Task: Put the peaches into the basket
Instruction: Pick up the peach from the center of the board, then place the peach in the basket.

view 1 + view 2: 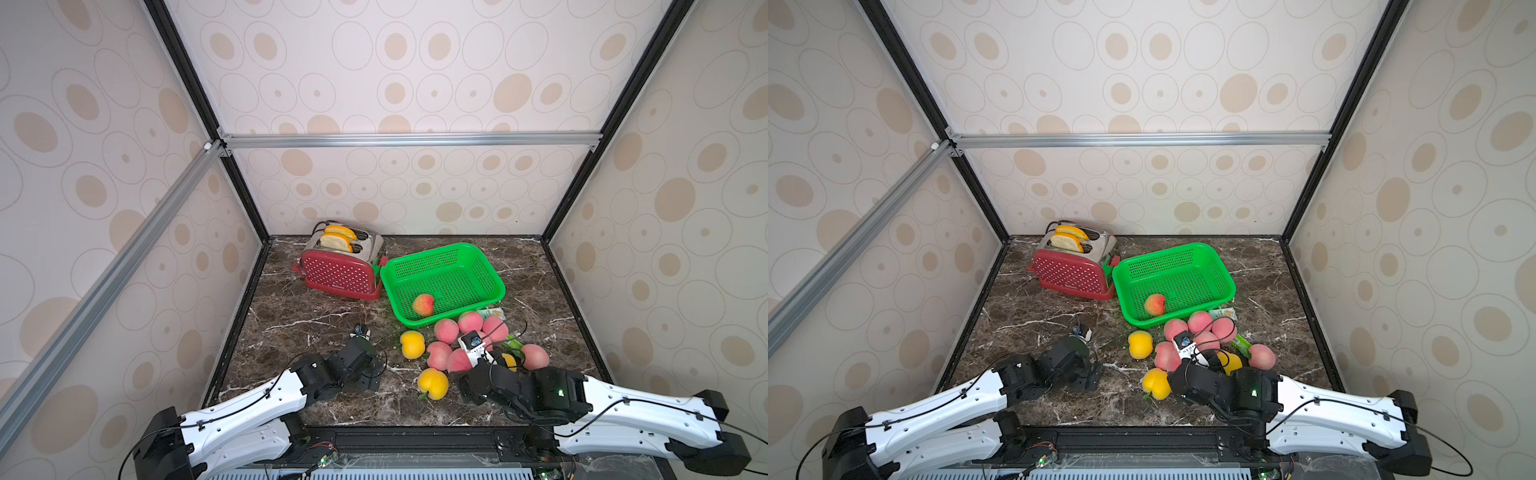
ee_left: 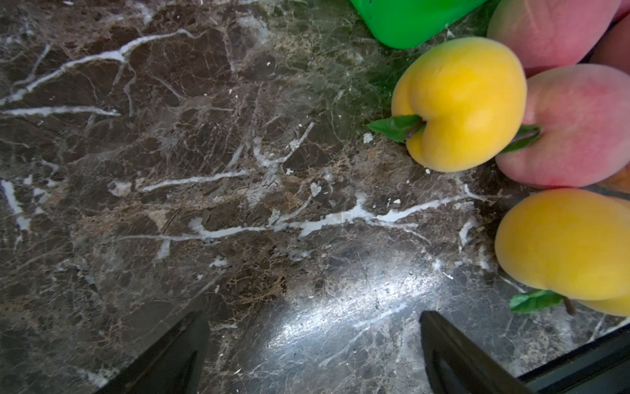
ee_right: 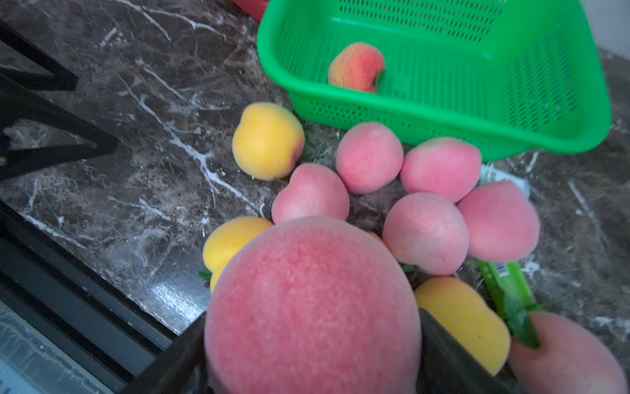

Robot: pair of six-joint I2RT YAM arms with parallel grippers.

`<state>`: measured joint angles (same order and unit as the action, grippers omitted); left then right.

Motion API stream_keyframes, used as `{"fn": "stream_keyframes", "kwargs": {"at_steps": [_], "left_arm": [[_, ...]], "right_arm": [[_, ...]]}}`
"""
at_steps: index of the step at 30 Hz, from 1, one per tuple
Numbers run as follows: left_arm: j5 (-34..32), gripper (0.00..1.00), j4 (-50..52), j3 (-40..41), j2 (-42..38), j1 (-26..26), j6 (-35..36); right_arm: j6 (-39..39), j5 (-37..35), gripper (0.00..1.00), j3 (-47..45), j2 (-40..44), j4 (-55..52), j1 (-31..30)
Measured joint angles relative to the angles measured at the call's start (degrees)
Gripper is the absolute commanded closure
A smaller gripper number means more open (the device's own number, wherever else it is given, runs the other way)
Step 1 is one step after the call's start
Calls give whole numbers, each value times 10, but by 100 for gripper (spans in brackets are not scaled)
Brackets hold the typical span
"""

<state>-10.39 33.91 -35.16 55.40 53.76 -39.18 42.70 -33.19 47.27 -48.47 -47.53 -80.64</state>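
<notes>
- While the right pincer point(image 3: 312, 315) fills the bottom of its wrist view, I see both black fingers point(image 3: 443, 354) pressed against the flanks of a pink peach point(image 3: 306, 290), clamped on it. It is clear of the counter point(image 2: 204, 170).
- That fruit shows me no crease or stem, so I cannot tell which way it points.
- In both top views the right wrist and its camera cover the grip itself, and a yellow peach point(image 1: 509, 361) sits half hidden behind the arm.
- The left pincer point(image 2: 313, 354) has its fingers wide apart over bare counter, holding nothing. The frame edge cuts off all but the fingertips.
- The loose peaches point(image 1: 446, 330) huddle on the counter just in front of the basket point(image 3: 392, 117). A green wrapper point(image 3: 504, 290) lies among them, partly covered.
- The basket sits mouth up with its long axis across the counter and its right end turned slightly toward the back wall. One orange-red peach point(image 1: 423, 304) lies in its near left corner.
- A red toaster point(image 1: 338, 274) stands just beside the basket's left end.
</notes>
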Motion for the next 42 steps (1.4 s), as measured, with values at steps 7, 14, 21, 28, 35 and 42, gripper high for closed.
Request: {"fn": "stream_keyframes", "kwargs": {"at_steps": [7,14,21,28,35,42], "left_arm": [[-2,1,-1,-13,1,0,2],[-9,1,7,-43,6,0,17],[-13,1,18,-57,11,0,27],[-16,1,24,-69,10,0,36],[-17,1,29,-69,-2,0,39],[-24,1,30,-69,-11,0,39]], "right_arm": [[-150,14,15,115,-20,24,132],[-259,130,16,171,-87,67,328],[-300,242,16,229,-177,108,442],[-307,330,16,267,-289,147,532],[-304,377,16,304,-417,180,563],[-305,390,17,339,-497,198,568]]}}
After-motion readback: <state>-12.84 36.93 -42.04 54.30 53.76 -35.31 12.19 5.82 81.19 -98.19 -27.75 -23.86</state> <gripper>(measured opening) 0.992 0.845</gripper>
